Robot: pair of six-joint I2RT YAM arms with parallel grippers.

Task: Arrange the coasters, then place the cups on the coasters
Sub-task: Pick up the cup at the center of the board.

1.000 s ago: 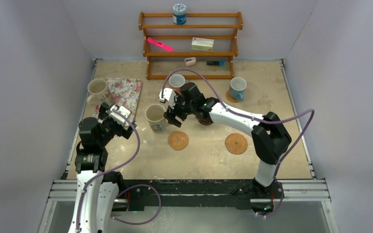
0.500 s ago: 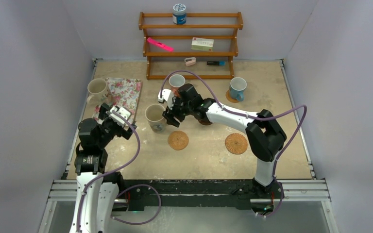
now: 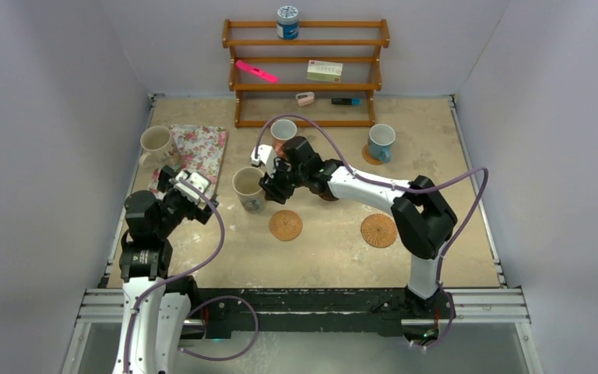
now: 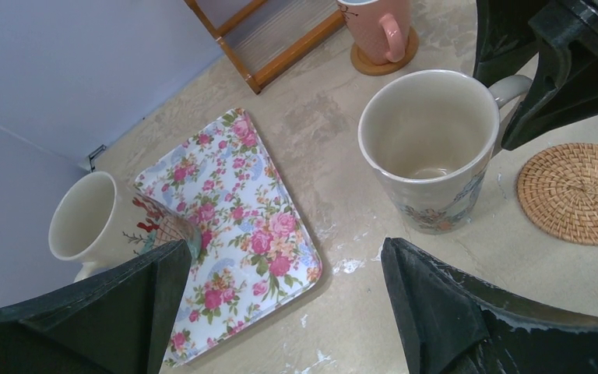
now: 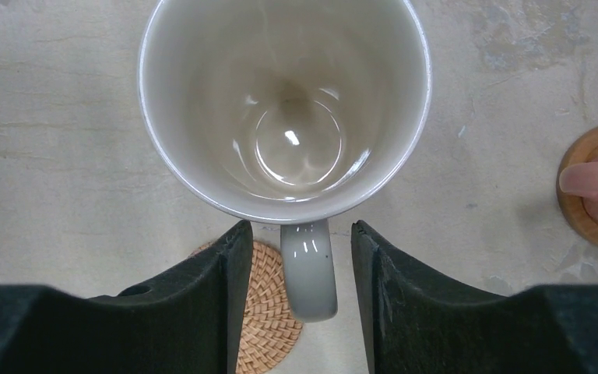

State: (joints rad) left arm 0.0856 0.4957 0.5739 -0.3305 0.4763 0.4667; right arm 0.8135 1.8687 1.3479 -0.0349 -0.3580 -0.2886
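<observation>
A cream cup (image 3: 247, 189) with a floral print stands upright on the bare table, left of centre. My right gripper (image 3: 272, 185) is at its right side. In the right wrist view the handle (image 5: 308, 269) lies between the open fingers of the right gripper (image 5: 300, 234), with a gap on each side. A woven coaster (image 3: 286, 225) lies just in front, another (image 3: 378, 231) further right. The blue cup (image 3: 381, 142) and the pinkish cup (image 3: 283, 130) each stand on a coaster. My left gripper (image 3: 195, 191) hangs wide open near the mat, holding nothing.
A second cream cup (image 3: 156, 144) stands by the left wall on the floral mat (image 3: 201, 152). A wooden rack (image 3: 305, 74) with small items and a lidded canister (image 3: 286, 22) lines the back. A dark coaster (image 3: 328, 195) is partly hidden under the right arm.
The right gripper has edged left toward the cream cup and its fingers have narrowed about the handle. The left arm has not moved.
</observation>
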